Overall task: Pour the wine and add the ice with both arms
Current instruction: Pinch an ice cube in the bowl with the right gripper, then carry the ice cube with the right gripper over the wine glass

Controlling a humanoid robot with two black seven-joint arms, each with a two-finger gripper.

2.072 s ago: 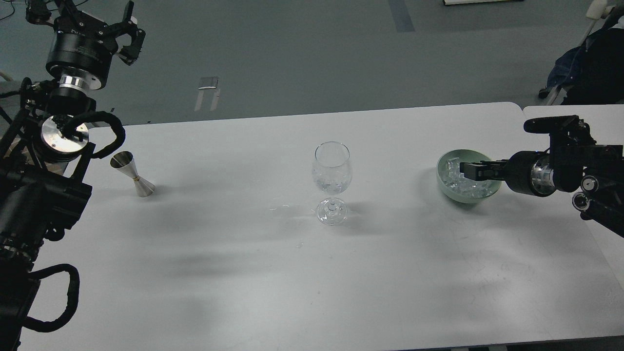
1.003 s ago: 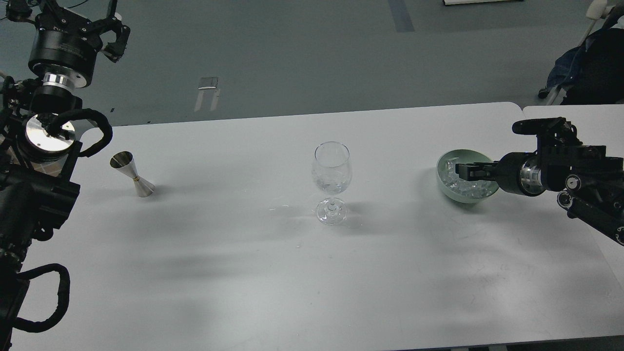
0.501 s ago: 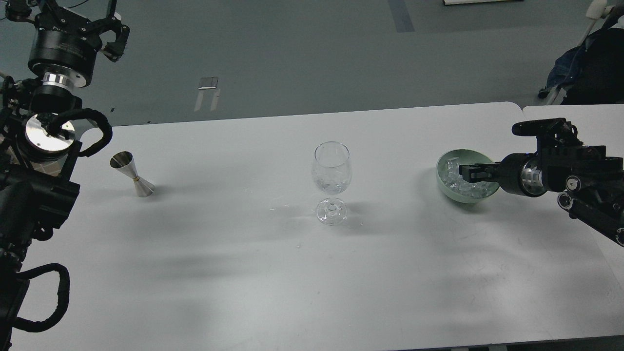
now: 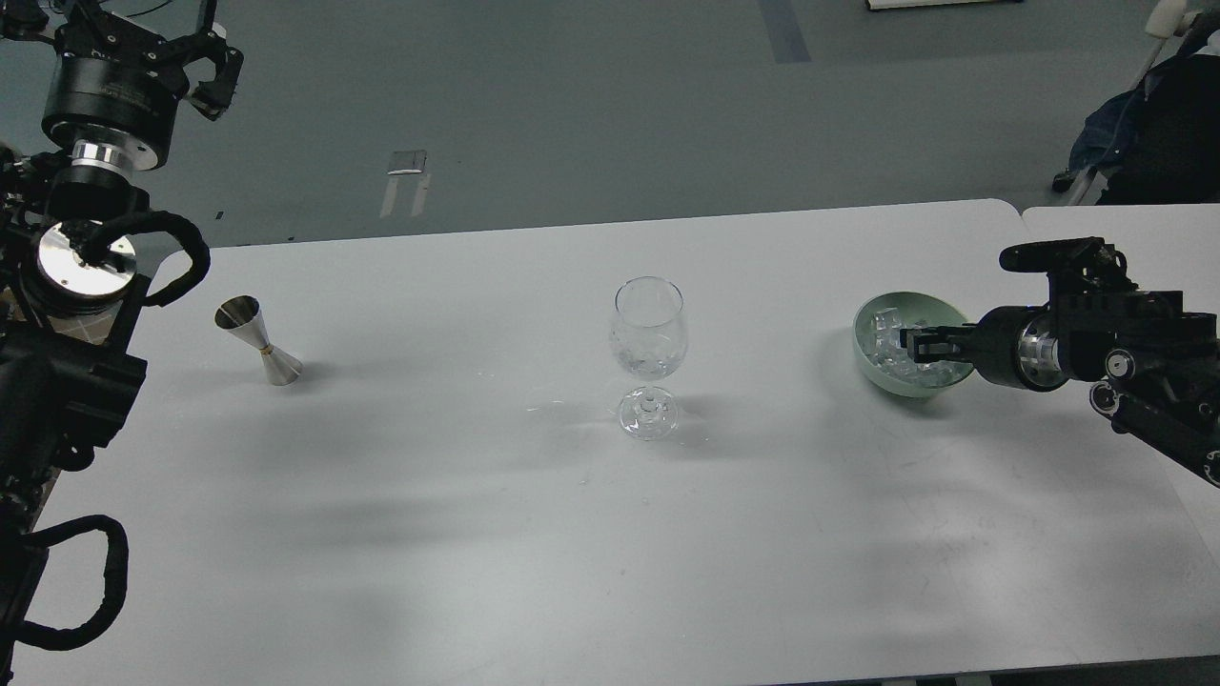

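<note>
**Over the ice bowl, reaching for a cube**

At the table's right side, right gripper (image 4: 917, 345) lying level over the green bowl (image 4: 869, 354), tips down among the ice (image 4: 888, 341) and closing; too dark and end-on to tell whether any cube is caught. Heaped in that bowl, most of the ice; glinting low in the wine glass (image 4: 649, 354) at centre, what looks like a few cubes, with any wine too clear to make out. Far left and high off the table (image 4: 496, 534), left gripper (image 4: 202, 59) raised with claws spread wide and holding nothing, well apart from the steel jigger (image 4: 257, 340) standing near the left edge.

Judged as the ice step, pouring likely done. Next: a sure pinch on one cube, a lift clear of the bowl's rim, then a level carry across to above the glass mouth, released gently to avoid tipping the stem
</note>
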